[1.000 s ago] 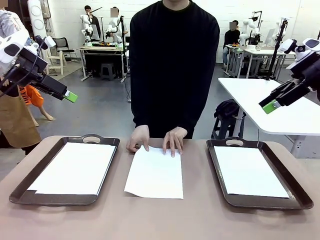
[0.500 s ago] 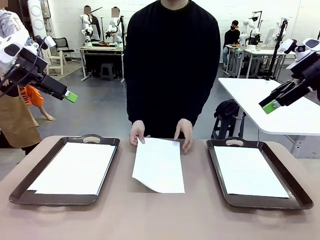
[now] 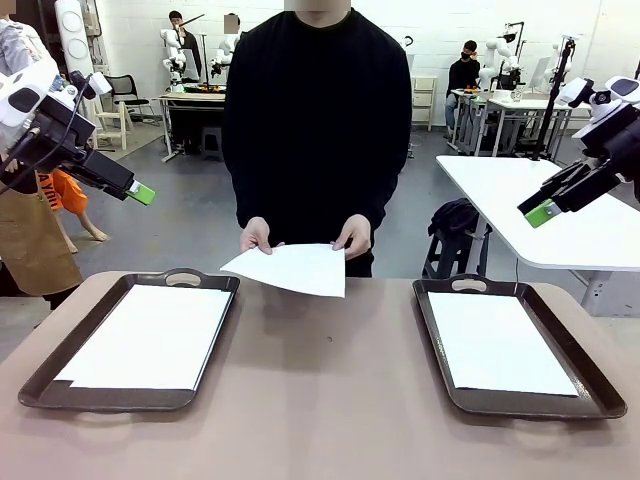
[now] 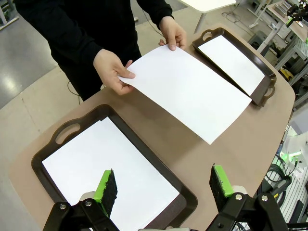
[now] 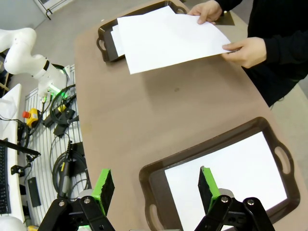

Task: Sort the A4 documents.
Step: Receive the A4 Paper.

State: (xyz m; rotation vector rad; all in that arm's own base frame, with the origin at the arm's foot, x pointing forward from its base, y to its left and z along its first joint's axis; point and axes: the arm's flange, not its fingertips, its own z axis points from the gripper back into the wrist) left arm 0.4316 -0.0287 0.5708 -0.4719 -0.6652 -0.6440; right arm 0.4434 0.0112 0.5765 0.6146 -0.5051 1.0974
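The person at the far side held one A4 document (image 3: 288,268) by its far edge in both hands, lifted clear of the worktop (image 3: 320,400) between the two dark brown trays. Another sheet (image 3: 150,335) lay flat in the left tray (image 3: 36,380), and a third sheet (image 3: 498,343) in the right tray (image 3: 590,380). The robot's left hand (image 3: 141,193) and right hand (image 3: 541,212) hung high at either side, each with fingers apart and holding nothing.
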